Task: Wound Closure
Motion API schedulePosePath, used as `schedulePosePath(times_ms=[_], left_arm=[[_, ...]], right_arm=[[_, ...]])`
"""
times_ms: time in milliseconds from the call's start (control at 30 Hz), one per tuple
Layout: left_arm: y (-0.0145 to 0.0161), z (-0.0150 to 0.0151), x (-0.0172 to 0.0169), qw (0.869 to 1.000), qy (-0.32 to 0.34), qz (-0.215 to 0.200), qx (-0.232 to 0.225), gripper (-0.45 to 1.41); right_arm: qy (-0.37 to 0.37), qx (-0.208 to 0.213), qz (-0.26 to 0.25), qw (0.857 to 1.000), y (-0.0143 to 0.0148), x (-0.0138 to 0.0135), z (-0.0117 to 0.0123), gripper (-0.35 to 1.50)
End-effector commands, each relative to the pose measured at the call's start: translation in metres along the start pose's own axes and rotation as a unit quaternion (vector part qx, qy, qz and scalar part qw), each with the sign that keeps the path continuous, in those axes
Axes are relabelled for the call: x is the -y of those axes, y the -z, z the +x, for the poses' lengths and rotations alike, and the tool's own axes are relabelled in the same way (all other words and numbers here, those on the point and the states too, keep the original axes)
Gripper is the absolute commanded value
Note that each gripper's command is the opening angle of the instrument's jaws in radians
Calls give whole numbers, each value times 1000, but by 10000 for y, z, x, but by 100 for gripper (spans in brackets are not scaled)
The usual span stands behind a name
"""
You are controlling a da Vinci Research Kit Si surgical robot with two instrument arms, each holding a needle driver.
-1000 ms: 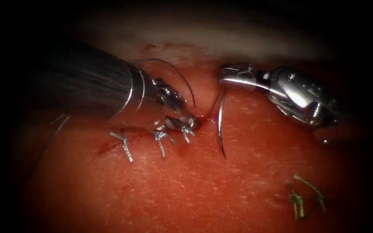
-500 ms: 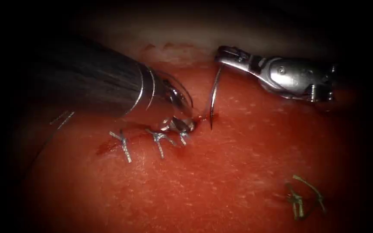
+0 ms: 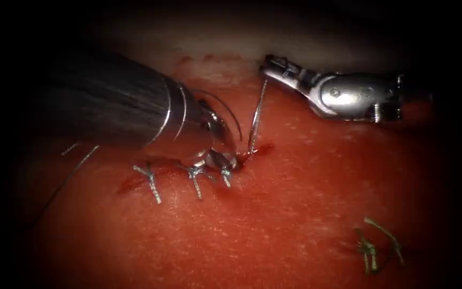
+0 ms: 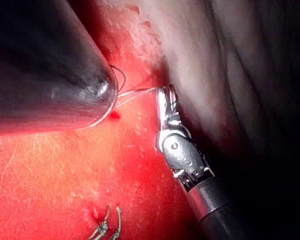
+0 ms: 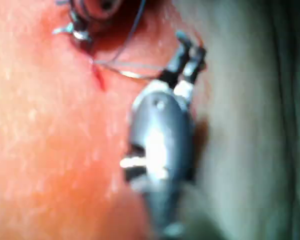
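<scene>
the needle is held near its rear end by the right end effector, whose jaws are closed on it at the far edge of the tissue. the needle's curve is seen running steeply down from those jaws, and its point is met at the open end of the cut, where red fluid is pooled; whether the point is already under the surface cannot be told. in the left wrist view the same grip is shown, the right end effector clamped on the needle.

the left end effector is pressed down at the left of the needle's point, right at the cut's end; its jaws are hidden under its own wrist, so their state cannot be told, nor what is held, if anything. the thread is arched over that wrist, and another stretch is seen trailing away at the left.

three finished stitches are laid across the cut to the left of the needle. cut ends of thread are left lying well apart on the tissue, lower right.
</scene>
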Motion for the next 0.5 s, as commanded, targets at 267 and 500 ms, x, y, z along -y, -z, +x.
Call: schedulePosePath(times_ms=[267,500], left_arm=[[-7,-1,1,1000,-4,-3,-3,-30],[-5,-4,2,1000,-7,-4,-2,-29]], right_arm=[[24,7,14,1000,6,14,-5,-35],[46,-2,42,998,10,23,-1,-35]])
